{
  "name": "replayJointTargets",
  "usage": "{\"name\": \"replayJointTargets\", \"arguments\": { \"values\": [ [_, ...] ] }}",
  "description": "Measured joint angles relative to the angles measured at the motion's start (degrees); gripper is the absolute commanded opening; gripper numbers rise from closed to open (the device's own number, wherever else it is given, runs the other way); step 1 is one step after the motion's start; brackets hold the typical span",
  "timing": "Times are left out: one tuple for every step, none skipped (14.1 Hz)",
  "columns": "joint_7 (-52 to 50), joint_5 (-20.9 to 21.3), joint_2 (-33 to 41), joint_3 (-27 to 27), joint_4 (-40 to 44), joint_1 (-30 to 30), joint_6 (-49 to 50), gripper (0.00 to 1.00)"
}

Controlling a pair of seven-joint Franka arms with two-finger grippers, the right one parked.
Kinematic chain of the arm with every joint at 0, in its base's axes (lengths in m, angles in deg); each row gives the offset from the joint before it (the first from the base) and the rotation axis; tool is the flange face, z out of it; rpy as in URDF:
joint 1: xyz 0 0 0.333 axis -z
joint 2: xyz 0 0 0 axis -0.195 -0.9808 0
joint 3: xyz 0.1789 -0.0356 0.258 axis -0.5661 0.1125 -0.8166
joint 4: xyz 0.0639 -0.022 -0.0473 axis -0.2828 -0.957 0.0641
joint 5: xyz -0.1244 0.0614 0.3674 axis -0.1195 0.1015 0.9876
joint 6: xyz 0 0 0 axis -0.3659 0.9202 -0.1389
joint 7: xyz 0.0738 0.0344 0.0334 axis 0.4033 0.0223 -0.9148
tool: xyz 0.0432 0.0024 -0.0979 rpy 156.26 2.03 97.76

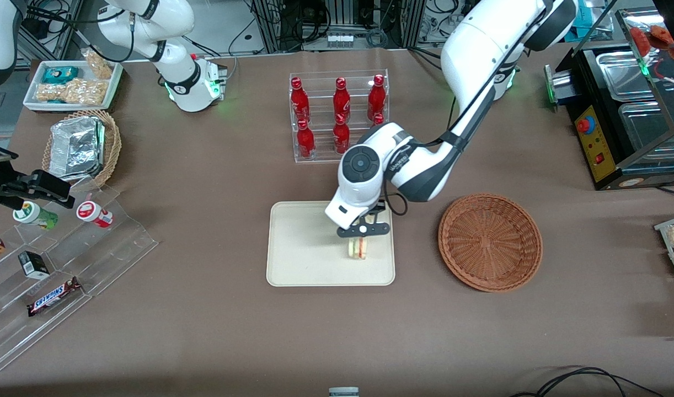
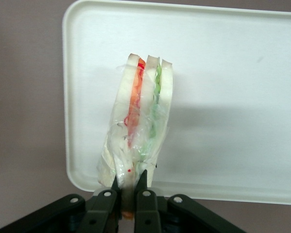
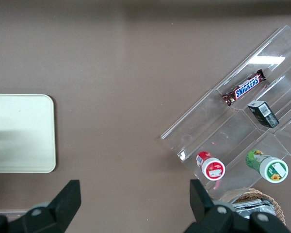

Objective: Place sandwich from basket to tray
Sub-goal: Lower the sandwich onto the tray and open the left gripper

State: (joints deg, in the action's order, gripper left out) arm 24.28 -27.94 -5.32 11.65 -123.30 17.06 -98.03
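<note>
The sandwich (image 1: pixel 358 248) (image 2: pixel 140 116), a plastic-wrapped wedge of white bread with red and green filling, stands on edge over the cream tray (image 1: pixel 293 264) (image 2: pixel 233 97) (image 3: pixel 19 131), near the tray's edge that faces the basket. My left gripper (image 1: pixel 360 236) (image 2: pixel 129 184) is straight above it, shut on the sandwich's wrapped end, with a black fingertip (image 2: pixel 115 187) pressed on each side. I cannot tell whether the sandwich touches the tray. The reddish-brown wicker basket (image 1: pixel 490 241) lies beside the tray toward the working arm's end, with nothing in it.
A clear rack of red bottles (image 1: pixel 338 113) stands farther from the front camera than the tray. An acrylic stepped display (image 1: pixel 67 259) with a Snickers bar and jars, a tan basket holding foil (image 1: pixel 80 148) and a white snack tray (image 1: pixel 72 84) lie toward the parked arm's end. A black appliance (image 1: pixel 618 121) is at the working arm's end.
</note>
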Motion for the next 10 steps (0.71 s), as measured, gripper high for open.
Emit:
{"name": "replayJointTargets", "arguments": {
  "values": [
    [-0.07,0.00,-1.09,-0.03,1.49,0.92,-0.04,0.21],
    [-0.75,0.00,-2.42,-0.10,3.21,1.92,-0.09,0.22],
    [-2.46,0.00,-3.97,-0.21,5.17,2.86,-0.17,0.23],
    [-4.44,0.03,-5.67,-0.31,7.29,3.61,-0.28,0.23],
    [-5.70,0.06,-7.24,-0.41,9.24,4.03,-0.34,0.24],
    [-6.31,0.09,-8.56,-0.47,10.75,4.15,-0.34,0.24],
    [-6.47,0.09,-9.47,-0.55,11.75,4.13,-0.33,0.29],
    [-6.57,0.09,-9.95,-0.70,12.38,4.12,-0.33,0.35],
    [-6.62,0.09,-10.08,-0.90,12.80,4.11,-0.33,0.44],
    [-6.73,0.10,-10.08,-1.13,13.07,4.11,-0.33,0.68]
  ]
}}
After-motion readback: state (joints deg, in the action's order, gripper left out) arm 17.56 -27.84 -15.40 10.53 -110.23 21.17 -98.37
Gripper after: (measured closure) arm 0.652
